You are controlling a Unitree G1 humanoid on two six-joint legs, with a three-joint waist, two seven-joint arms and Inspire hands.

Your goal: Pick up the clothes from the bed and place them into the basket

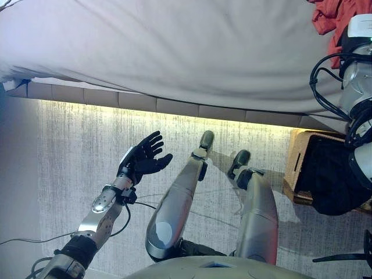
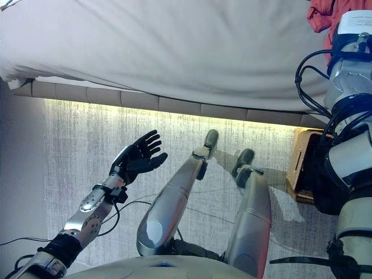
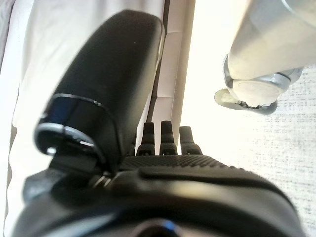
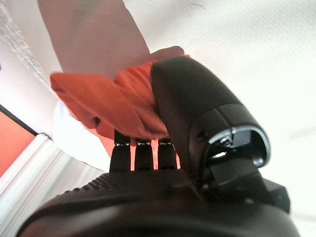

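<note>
A red-orange garment [image 1: 330, 18] lies on the white bed [image 1: 174, 52] at its right end. My right arm reaches up the right side toward it. In the right wrist view my right hand [image 4: 148, 197] is open, its straight fingers [image 4: 143, 150] at the bunched garment [image 4: 98, 98] and its thumb beside the cloth. A woven basket [image 1: 295, 163] stands on the floor at the right, below that arm, with dark cloth [image 1: 331, 180] in it. My left hand [image 1: 139, 160] is open and empty, held over the floor left of centre; it also shows in the left wrist view [image 3: 197, 173].
The bed's padded base [image 1: 116, 100] runs across the view with a lit strip under it. Pale carpet [image 1: 70, 163] covers the floor between bed and me. Bare grey floor [image 1: 14, 174] borders the left side.
</note>
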